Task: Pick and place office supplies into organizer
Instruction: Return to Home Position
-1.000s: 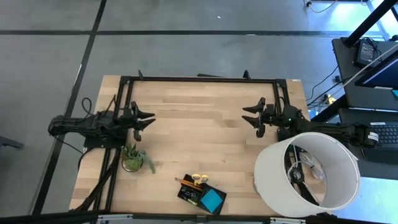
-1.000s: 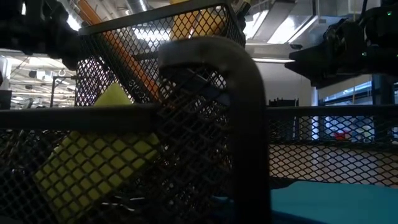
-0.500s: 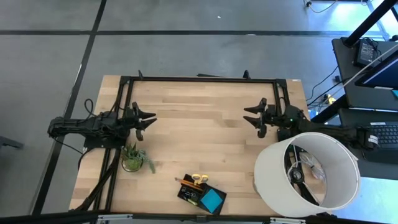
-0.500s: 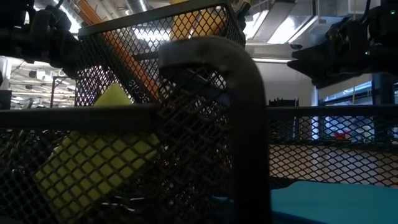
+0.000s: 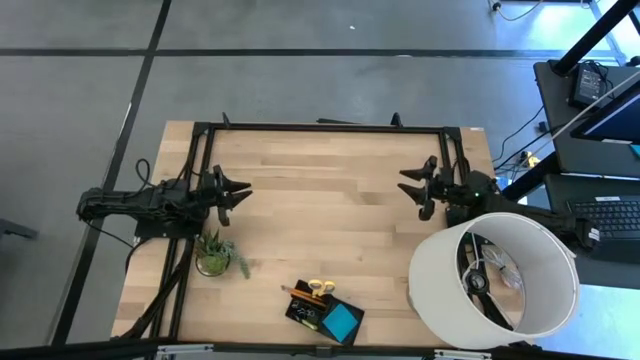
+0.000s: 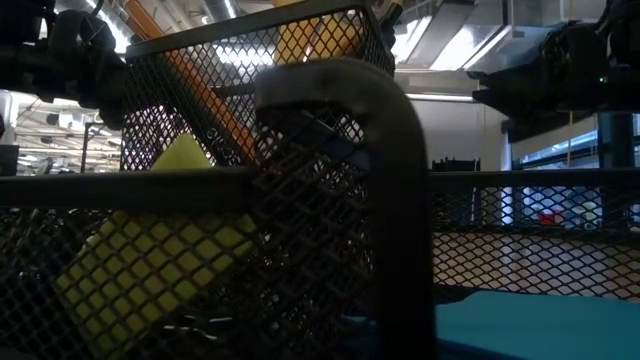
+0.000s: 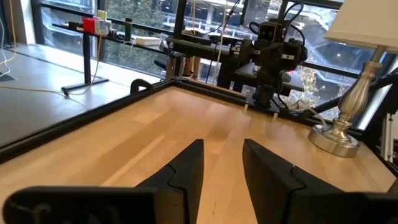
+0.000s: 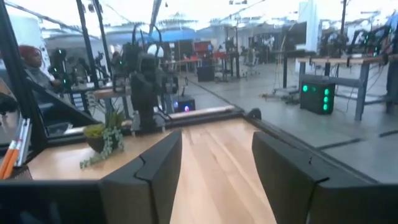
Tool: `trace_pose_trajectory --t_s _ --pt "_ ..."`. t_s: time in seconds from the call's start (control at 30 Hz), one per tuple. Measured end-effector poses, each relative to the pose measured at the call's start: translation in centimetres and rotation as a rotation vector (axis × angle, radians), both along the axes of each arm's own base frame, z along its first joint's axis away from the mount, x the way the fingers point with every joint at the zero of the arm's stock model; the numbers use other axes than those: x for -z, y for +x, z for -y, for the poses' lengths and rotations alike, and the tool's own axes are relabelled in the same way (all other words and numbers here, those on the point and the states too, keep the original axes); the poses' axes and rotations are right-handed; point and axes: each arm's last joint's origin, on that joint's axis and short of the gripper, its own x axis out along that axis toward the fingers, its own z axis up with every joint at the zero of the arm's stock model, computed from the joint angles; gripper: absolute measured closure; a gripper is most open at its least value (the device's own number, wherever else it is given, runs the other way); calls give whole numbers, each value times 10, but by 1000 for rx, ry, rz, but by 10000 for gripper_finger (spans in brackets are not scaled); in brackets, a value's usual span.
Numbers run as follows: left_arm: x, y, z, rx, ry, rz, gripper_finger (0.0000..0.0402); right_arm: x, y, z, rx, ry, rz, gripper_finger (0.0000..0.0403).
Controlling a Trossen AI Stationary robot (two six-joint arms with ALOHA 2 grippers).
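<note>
Left gripper (image 5: 236, 193): fingers spread, nothing between them, above the left side of the table (image 5: 320, 225), just beyond the potted plant (image 5: 213, 255)
Right gripper (image 5: 412, 190): fingers spread too, empty, above the right side, close by the white lampshade (image 5: 495, 282)
Organizer (image 5: 300, 313): near the table's front edge, between plant and lampshade, well apart from both grippers
Supplies: yellow-handled scissors (image 5: 320, 288) and blue note pad (image 5: 342, 320) in the organizer; yellow block (image 6: 150, 262) seen through its mesh wall in the low view; nothing loose showing on the bare wood
Step, by judgement: retreat to rest, sorting apparently done
Risk, right arm: likely a brush against the lampshade, with the arm running right beside its rim; a wide swing could tip the lamp
Risk, left arm: possibly a clip of the plant's leaves if lowered or swung toward the front
Risk, contents: scissors handles seemingly poking over the rim; a jolt to the table could shake them loose
Unclear: pens and clips too small to confirm inside
</note>
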Motion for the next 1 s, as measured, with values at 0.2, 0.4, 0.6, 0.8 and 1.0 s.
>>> trace_pose_trajectory --t_s 0.2,0.4,0.6,0.8,1.0 --pt "0 0 0 0 1 0 296 -4 -5 -2 3 -19 45 203" --pt "0 0 0 1 16 -5 299 -1 -10 -4 4 -8 15 203" --pt "0 0 0 1 17 -6 295 -1 -18 -7 3 -11 34 203" --pt "0 0 0 0 18 -8 298 0 -19 -7 6 -36 23 203" --pt "0 0 0 -5 18 -7 297 1 -18 -7 5 -29 9 203"
